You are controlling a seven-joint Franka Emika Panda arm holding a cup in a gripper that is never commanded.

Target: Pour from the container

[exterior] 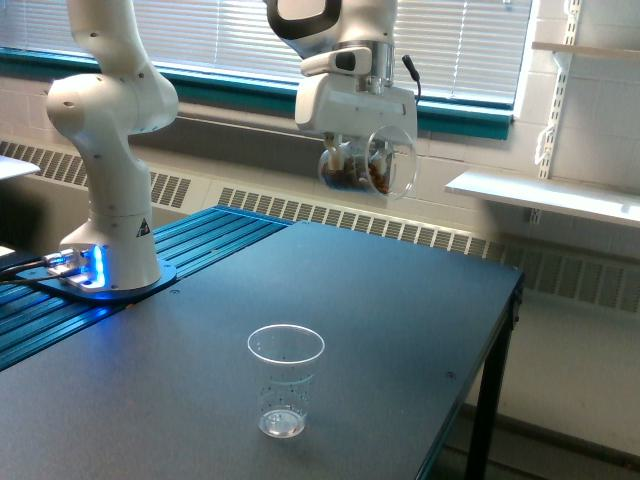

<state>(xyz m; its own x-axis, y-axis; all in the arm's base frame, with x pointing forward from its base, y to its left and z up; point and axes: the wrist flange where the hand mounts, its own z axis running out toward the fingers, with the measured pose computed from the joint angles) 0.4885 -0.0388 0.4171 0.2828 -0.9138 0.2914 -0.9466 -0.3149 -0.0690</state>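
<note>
High over the far side of the table my gripper (pixel 357 152) is shut on the container (pixel 368 167), a clear round-bodied cup lying tilted on its side. Its wide mouth faces the exterior view's right, and brown nuts (pixel 350 176) lie heaped in its lower left part. The fingers are mostly hidden behind the cup. On the dark table (pixel 380 300), well below and to the left of the container, stands a clear tapered cup (pixel 285 381) with small printed marks, upright and apparently empty.
The arm's white base (pixel 110 250) stands at the left on blue rails (pixel 200 240). The table's right edge (pixel 510 300) drops to the floor. A white shelf (pixel 545 195) juts from the right wall. Window blinds and a radiator run behind.
</note>
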